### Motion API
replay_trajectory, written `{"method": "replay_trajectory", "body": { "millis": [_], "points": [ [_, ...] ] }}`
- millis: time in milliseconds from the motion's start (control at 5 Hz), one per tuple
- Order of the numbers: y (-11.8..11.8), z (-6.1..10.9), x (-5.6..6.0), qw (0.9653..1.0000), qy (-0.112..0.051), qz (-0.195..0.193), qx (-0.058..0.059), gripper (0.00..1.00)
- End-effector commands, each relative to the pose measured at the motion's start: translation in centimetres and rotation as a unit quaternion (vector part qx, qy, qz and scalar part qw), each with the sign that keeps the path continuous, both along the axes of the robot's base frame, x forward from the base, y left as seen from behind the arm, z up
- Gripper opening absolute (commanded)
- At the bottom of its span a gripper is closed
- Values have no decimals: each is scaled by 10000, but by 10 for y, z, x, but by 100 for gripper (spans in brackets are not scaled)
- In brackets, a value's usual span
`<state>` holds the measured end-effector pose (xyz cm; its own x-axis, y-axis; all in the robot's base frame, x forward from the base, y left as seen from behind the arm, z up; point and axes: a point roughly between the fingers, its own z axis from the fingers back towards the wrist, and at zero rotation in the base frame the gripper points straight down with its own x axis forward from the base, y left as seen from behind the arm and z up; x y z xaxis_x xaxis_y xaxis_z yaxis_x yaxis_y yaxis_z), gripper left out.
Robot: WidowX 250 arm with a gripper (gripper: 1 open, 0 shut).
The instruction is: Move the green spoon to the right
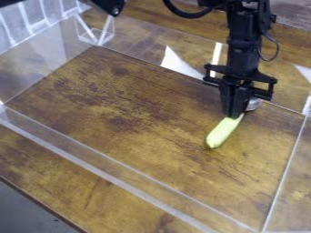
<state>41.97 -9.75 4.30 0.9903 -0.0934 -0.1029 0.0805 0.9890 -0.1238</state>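
Between the narrowed fingers of the gripper [235,113] sits the upper end of the green spoon [220,133], its handle trailing down-left on the wooden board [122,100]; grasping looks underway, and next comes a firm hold, then carrying right

Green spoon's [220,133] upper end and metal bowl hidden behind the gripper [234,113], jaw contact with the handle unclear, arm cut off at top edge, clear tray [73,157] cropped at right edge
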Motion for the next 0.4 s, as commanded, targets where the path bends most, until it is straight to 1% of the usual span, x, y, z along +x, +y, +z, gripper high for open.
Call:
{"method": "replay_trajectory", "body": {
  "millis": [0,200],
  "points": [
    [5,21,8,9996,-246,65,-102,100],
    [6,21,8,9996,-223,82,-122,100]
  ]
}}
